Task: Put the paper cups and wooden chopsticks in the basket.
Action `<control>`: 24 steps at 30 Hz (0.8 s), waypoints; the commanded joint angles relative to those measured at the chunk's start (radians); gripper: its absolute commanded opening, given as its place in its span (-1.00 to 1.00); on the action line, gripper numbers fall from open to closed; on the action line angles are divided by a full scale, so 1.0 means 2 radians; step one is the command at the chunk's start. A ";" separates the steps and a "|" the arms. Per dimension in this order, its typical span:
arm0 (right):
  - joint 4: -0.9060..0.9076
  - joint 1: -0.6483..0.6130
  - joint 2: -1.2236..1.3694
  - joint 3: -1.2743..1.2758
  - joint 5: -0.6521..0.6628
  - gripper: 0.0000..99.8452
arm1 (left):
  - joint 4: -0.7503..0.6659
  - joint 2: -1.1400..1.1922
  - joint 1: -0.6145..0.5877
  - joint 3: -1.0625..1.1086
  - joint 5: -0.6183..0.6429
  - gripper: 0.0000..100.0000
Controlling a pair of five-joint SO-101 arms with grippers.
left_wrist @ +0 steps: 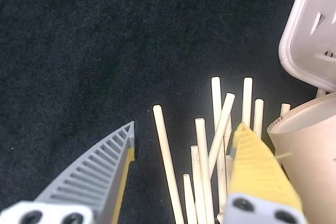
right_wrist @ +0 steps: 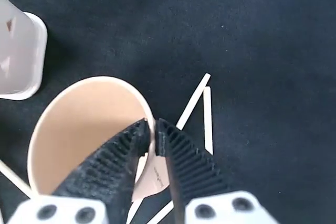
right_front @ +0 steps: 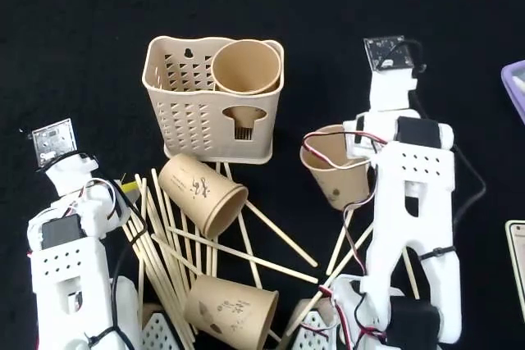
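A beige slotted basket (right_front: 205,112) stands at the back with one paper cup (right_front: 246,67) upright inside it. My right gripper (right_wrist: 150,128) is shut on the rim of a second cup (right_wrist: 79,124), one finger inside and one outside; this held cup (right_front: 335,171) is upright, right of the basket. Two more cups lie on their sides, one (right_front: 203,194) in front of the basket and one (right_front: 231,309) nearer me. Wooden chopsticks (right_front: 164,239) are scattered between the arms. My left gripper (left_wrist: 186,129) is open over several chopstick ends (left_wrist: 199,150), beside the lying cup (left_wrist: 310,150).
The table is covered in black cloth (right_front: 82,55). A purple container (right_front: 515,84) sits at the right edge, with a flat pale object (right_front: 517,264) below it. Loose chopsticks (right_wrist: 202,108) lie under the held cup. The basket corner (left_wrist: 312,40) is close to the left gripper.
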 commanded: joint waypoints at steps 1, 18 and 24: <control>0.005 0.012 0.000 -0.006 0.009 -0.98 | -0.005 -0.008 -0.004 -0.009 0.002 -0.42; 0.140 -0.073 -0.262 -0.069 -0.002 -0.98 | -0.006 -0.008 0.000 -0.007 0.001 -0.42; 0.155 -0.124 -0.301 -0.194 -0.050 -0.98 | -0.006 -0.008 -0.003 -0.007 0.001 -0.42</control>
